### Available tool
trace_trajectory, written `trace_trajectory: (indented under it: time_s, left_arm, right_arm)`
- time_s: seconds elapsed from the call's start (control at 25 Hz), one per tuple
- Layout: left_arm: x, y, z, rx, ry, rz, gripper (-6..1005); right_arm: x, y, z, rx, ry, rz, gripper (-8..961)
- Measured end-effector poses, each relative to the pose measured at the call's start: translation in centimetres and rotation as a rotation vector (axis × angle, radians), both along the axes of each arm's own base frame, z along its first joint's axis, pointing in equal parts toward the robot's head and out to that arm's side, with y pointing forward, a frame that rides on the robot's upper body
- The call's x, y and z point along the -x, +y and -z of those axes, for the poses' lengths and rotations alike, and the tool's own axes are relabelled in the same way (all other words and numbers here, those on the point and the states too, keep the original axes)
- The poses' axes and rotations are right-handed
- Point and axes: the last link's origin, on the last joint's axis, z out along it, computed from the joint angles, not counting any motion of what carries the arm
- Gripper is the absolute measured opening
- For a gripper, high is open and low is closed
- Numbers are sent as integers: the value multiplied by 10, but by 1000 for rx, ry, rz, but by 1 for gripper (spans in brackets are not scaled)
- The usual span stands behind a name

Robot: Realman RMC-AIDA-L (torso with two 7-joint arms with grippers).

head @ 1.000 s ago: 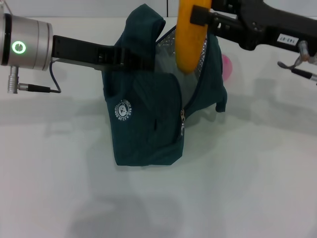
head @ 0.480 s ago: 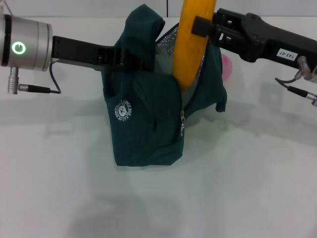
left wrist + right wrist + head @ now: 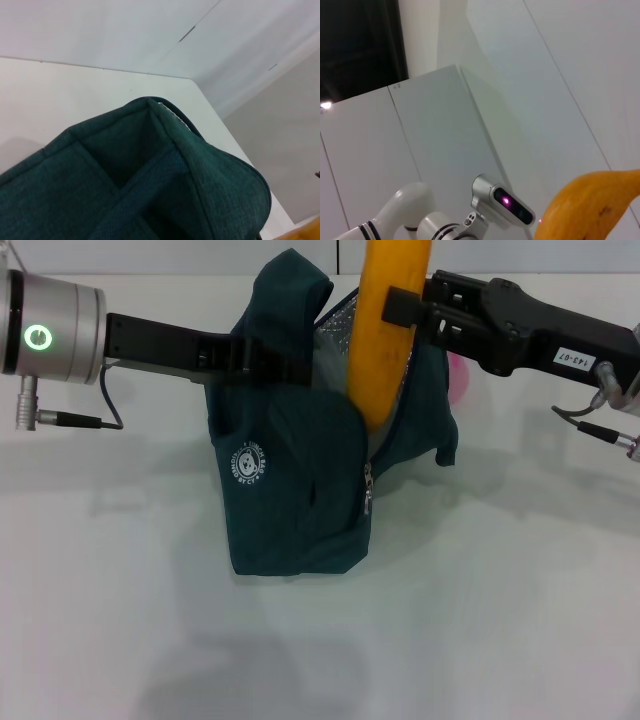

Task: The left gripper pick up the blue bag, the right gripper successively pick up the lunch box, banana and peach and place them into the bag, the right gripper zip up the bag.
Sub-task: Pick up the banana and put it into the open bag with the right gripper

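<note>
Now we see the banana (image 3: 385, 330) lower in the blue bag's (image 3: 295, 490) mouth than before.
Our right gripper (image 3: 400, 308) clamps it upright; the left gripper (image 3: 262, 358) grips the bag's rim; the peach (image 3: 458, 375) sits behind.

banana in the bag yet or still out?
Partly in: the banana stands upright in the right gripper, lower end dipped into the blue bag's open top.
</note>
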Motion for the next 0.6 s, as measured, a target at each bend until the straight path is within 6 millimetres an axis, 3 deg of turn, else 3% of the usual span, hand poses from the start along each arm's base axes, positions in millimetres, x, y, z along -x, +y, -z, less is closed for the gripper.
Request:
trace_trajectory:
  time_s: [0.2, 0.6]
  left_arm:
    - [1, 0, 0, 0, 0, -2, 40]
    - [2, -1, 0, 0, 0, -5, 40]
  right_arm:
    - [-2, 0, 0, -4, 4, 11, 457]
    - [-4, 0, -1, -12, 7, 24, 618]
